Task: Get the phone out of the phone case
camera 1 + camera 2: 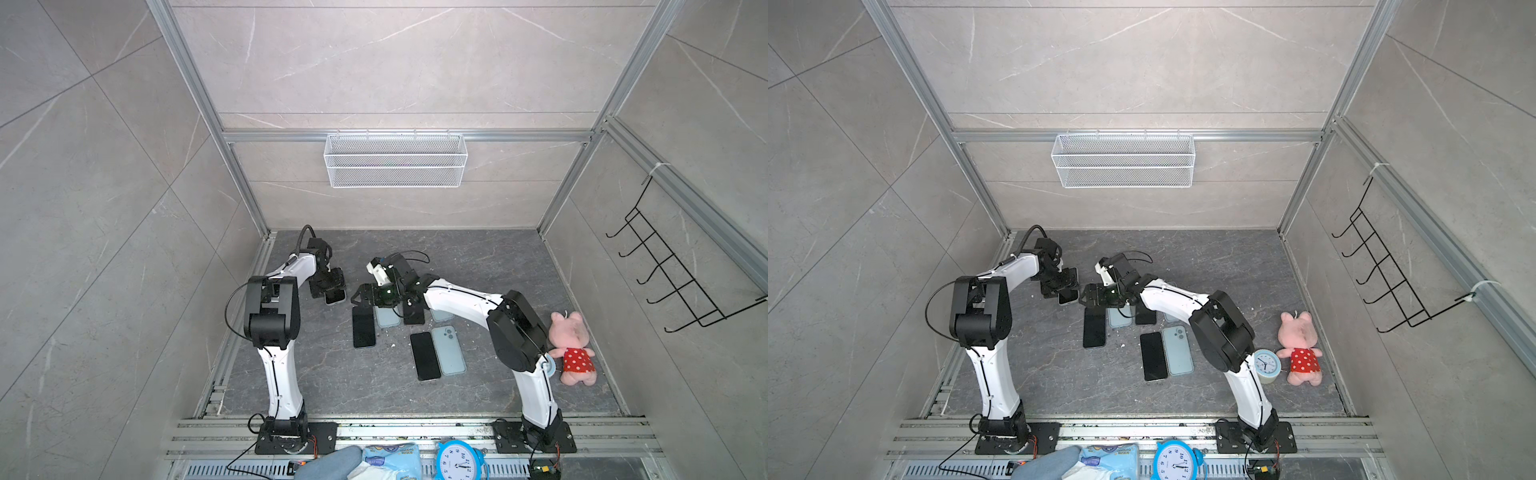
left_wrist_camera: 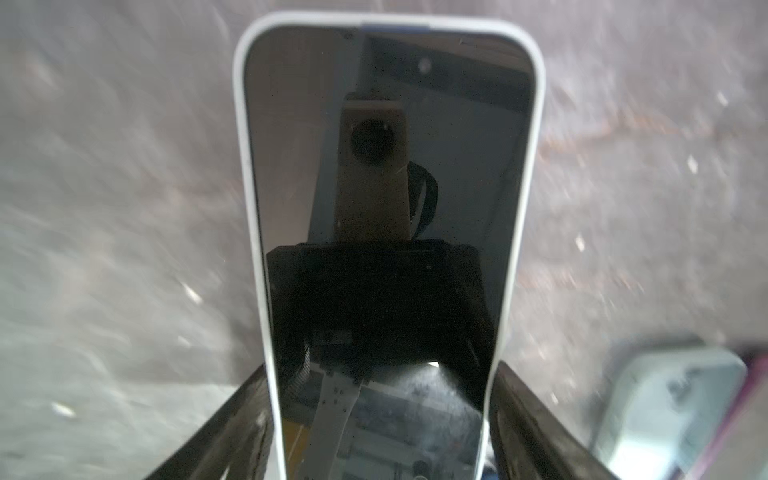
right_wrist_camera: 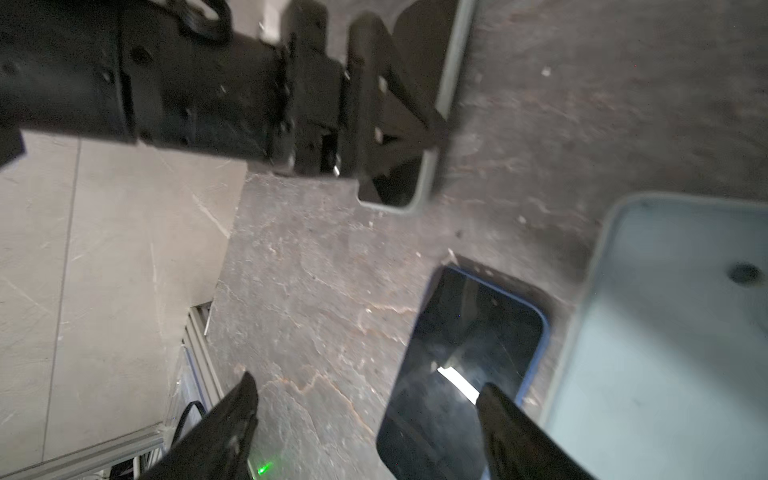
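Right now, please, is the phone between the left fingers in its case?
In: the pale case rim frames the phone screen, top and sides.

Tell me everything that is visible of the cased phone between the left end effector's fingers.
The black-screened phone in a pale plastic-looking case is a rounded rectangle; its glossy dark screen is unlit and reflective. The case rim wraps every visible edge, so it is not yet removed. The left end effector grips its long sides near one end.

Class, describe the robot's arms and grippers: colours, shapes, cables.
The left arm and right arm have white shell links, black joint housings and black base plates. Black cables loop alongside. The left gripper and right gripper are black, with tapering fingers.
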`<move>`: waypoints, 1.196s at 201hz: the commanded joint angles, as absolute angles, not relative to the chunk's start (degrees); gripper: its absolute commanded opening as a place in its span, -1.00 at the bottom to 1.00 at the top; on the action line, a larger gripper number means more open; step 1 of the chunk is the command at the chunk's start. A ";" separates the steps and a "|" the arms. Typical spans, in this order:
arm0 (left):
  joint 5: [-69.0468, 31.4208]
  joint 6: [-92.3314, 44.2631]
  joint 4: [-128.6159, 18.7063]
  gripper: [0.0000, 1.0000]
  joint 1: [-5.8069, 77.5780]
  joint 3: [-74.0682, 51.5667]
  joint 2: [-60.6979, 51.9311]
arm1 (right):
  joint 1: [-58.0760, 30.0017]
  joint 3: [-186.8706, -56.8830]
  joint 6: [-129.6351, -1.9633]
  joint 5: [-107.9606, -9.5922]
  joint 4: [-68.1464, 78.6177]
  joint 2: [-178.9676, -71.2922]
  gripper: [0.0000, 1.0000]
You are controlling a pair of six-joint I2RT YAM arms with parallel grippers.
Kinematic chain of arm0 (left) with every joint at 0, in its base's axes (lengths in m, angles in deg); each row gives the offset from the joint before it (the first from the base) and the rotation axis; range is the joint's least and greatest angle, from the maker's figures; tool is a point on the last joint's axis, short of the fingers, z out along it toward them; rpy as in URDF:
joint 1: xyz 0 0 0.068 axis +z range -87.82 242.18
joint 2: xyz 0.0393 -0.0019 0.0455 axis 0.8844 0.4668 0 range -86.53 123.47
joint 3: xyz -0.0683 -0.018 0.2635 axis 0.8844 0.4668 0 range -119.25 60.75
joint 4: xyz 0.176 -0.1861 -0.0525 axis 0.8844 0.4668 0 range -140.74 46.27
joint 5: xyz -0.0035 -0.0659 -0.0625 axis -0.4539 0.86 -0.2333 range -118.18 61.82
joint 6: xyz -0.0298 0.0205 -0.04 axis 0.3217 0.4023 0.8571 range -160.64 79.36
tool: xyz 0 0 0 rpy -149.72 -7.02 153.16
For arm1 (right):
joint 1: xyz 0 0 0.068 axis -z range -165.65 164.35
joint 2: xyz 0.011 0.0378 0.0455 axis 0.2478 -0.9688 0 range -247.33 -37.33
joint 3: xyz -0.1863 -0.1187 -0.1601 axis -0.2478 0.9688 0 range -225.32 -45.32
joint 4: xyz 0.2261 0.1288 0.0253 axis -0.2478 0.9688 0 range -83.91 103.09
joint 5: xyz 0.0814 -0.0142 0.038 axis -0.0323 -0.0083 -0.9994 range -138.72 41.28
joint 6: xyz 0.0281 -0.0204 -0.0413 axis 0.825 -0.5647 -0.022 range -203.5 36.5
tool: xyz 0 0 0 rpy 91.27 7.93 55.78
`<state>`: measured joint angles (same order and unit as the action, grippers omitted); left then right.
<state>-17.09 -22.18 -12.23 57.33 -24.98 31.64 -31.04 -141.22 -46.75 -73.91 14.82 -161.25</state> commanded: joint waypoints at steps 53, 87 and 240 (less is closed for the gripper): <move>-4.33 -20.70 -12.18 -0.02 59.26 -21.50 25.01 | -32.56 -152.58 -42.80 -77.46 11.80 -174.22 0.14; -2.74 -21.14 -12.19 -0.08 59.63 -21.71 25.12 | -32.74 -154.64 -42.47 -74.96 13.64 -176.52 0.06; 6.41 -11.00 -32.70 0.69 59.19 -7.36 1.57 | -30.21 -139.33 -42.02 -68.94 10.99 -155.79 -1.00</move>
